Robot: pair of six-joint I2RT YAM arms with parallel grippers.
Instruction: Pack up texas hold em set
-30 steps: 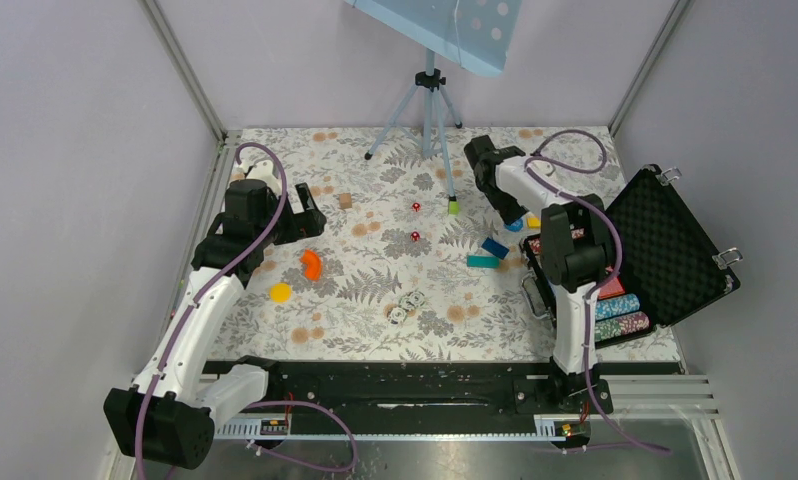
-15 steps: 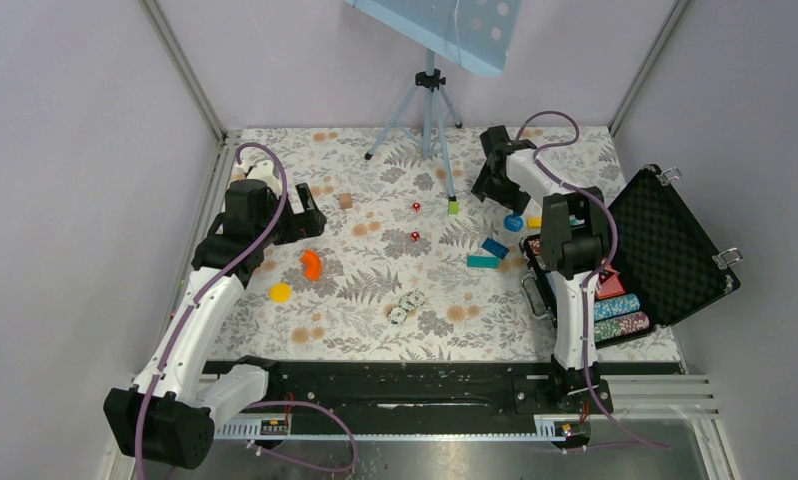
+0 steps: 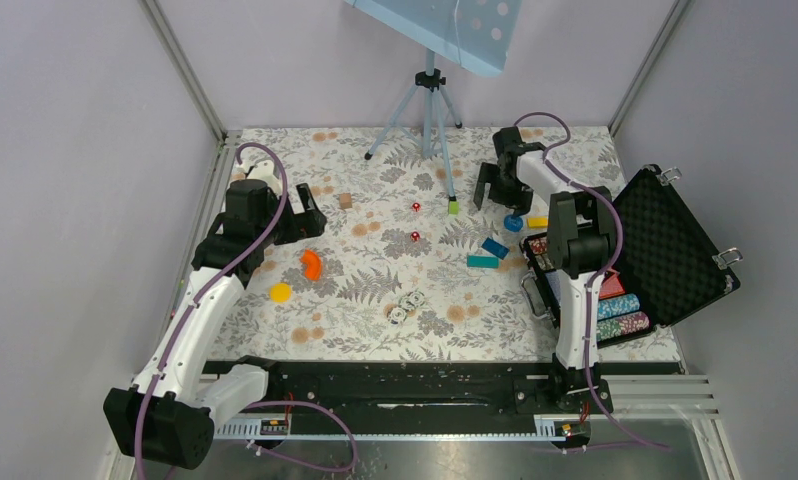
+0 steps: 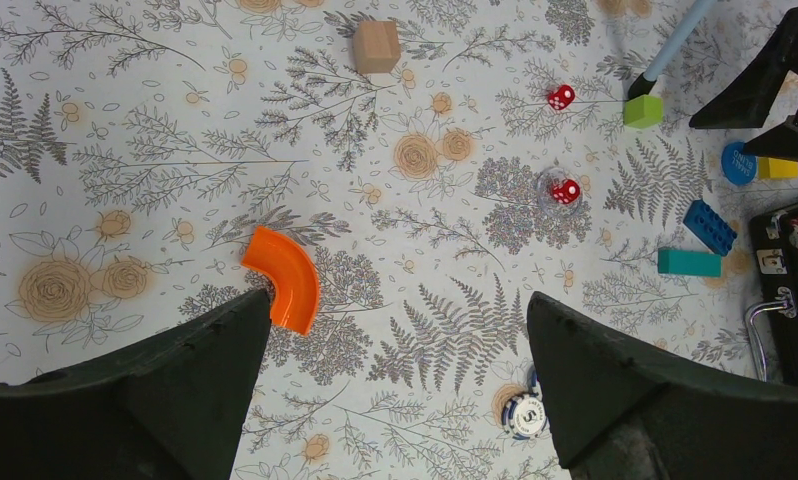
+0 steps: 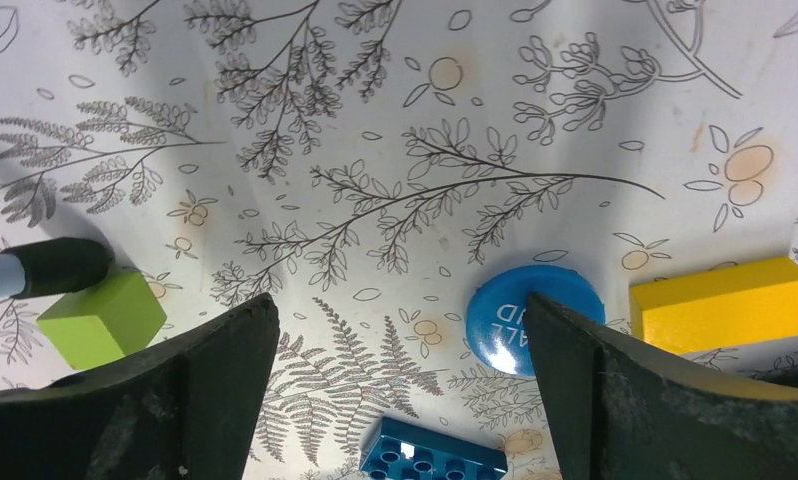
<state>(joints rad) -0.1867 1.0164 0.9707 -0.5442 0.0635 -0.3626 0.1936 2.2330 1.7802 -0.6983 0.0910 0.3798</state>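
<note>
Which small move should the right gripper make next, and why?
Probably shift the right gripper sideways toward the blue disc: its jaws are open and empty, but in the wrist view the disc lies off-centre, on the side of the yellow brick.

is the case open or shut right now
Open. The case has its lid leaning back, foam lining showing, and chips lie exposed in the base.

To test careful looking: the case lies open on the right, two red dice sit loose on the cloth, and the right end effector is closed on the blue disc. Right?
Wrong on the grip: the right end effector is open, and the blue disc lies flat on the cloth, not gripped, as the right wrist view shows. The rest stands.
</note>
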